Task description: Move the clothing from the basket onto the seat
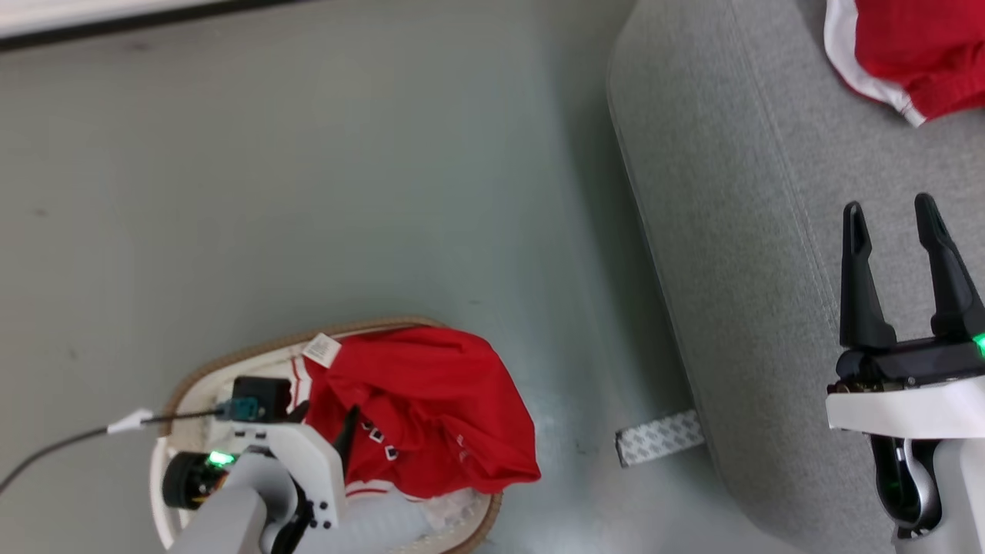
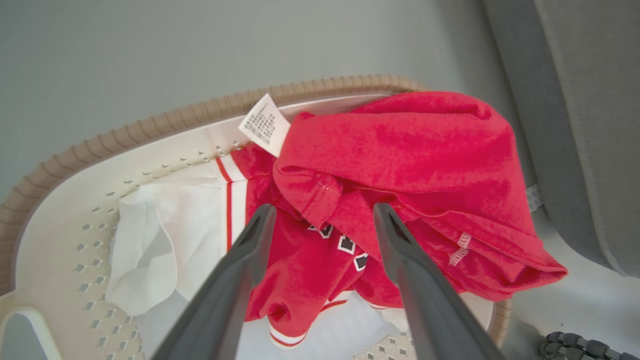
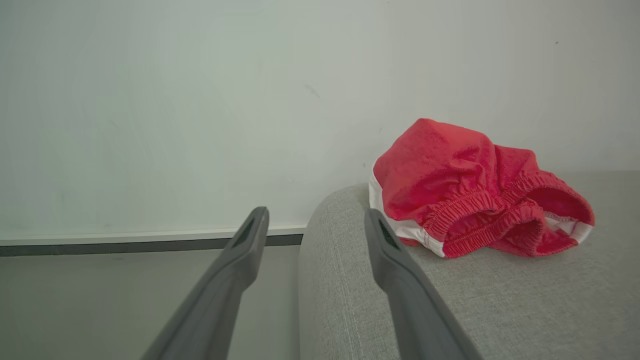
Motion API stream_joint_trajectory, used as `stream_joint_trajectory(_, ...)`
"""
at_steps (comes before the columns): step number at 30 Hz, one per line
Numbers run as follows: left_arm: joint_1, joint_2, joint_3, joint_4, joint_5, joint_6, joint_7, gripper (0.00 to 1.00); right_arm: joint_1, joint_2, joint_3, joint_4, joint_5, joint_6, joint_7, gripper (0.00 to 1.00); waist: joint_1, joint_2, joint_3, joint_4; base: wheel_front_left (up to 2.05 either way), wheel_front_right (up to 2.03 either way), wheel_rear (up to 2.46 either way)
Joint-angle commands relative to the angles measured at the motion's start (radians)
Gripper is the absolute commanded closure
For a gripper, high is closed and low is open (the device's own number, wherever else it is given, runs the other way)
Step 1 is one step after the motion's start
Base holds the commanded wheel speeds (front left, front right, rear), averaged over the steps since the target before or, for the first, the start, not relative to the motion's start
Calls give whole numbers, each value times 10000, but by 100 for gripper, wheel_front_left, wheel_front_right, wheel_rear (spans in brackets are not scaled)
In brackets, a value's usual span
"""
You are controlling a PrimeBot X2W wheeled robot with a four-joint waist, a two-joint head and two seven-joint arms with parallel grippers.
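1. A red garment [image 1: 431, 408] [image 2: 400, 150] lies heaped in the basket [image 1: 254, 350] [image 2: 125, 135]. One fold spills over the tan rim on the side facing the seat [image 1: 731, 231] [image 3: 500, 300].
2. Its white label [image 1: 322, 350] [image 2: 264, 125] rests up against the basket's far rim. Small black-and-white marks show on the fabric lower down.
3. Some white cloth [image 2: 150, 235] lies in the basket beside and under the red.
4. The left tool [image 1: 323, 423] [image 2: 320, 212] hangs over the basket with its two dark fingers spread. The tips are still above the red fabric, one on each side of a fold. They do not touch it yet, and nothing is pinched.
5. A second red garment [image 1: 916, 46] [image 3: 470, 200], with white edging and a gathered elastic band, lies bunched on the seat near its rounded edge, well apart from the basket.
6. The right tool [image 1: 890, 209] [image 3: 315, 216] hovers over the grey seat. Its fingers are spread with nothing between them, and it is well short of that second garment.
7. The basket stands on the grey-green floor [image 1: 346, 192], near the seat but not touching it.
8. A patterned strip [image 1: 659, 437] sticks out from the seat's foot, and a thin cable [image 1: 61, 442] trails off the left arm.
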Motion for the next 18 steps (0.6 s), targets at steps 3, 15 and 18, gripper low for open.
stream_joint_trajectory(3, -637, 163, -411, 601, -157, -25, 183, 0, -346, 136, 52, -125, 61, -22, -39, 0, -3, 0, 1027, -523, 0, 0, 0)
stream_joint_trajectory(15, -2369, 756, -1343, 2053, -1354, -14, 772, 0, -833, 349, -67, -530, 142, -22, -43, 0, -3, 0, 2645, -1352, 0, 0, 0)
stream_joint_trajectory(18, -2625, 757, -1621, 2262, -1594, -15, 1142, 0, -828, 463, 35, -519, 188, -22, -44, 0, -3, 0, 2894, -1511, 0, 0, 0)
